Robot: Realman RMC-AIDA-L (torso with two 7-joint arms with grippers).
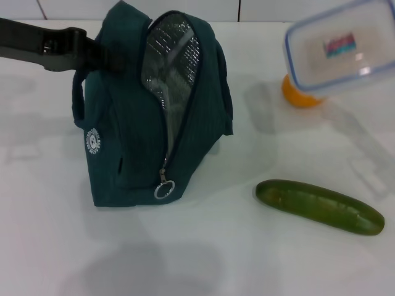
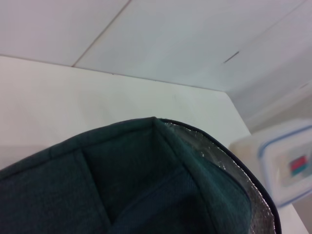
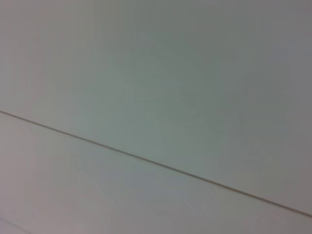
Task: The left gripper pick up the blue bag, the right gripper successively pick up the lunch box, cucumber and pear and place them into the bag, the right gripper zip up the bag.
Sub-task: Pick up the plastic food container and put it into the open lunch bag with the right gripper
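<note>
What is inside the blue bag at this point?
Through the open zipper of the blue bag, only silver foil lining shows; no item is visible inside. The lower interior is hidden by the fabric. The lunch box is in the air, and the cucumber lies on the table.

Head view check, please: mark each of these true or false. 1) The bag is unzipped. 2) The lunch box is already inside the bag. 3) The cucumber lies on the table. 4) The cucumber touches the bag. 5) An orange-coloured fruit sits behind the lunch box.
1) True: the blue bag gapes open, its silver lining showing.
2) False: the lunch box is in the air, right of the bag and outside it.
3) True: the cucumber lies on the white table.
4) False: bare table separates the cucumber from the bag.
5) True: an orange fruit peeks from under the box's edge.
The left gripper is at the bag's top.
</note>
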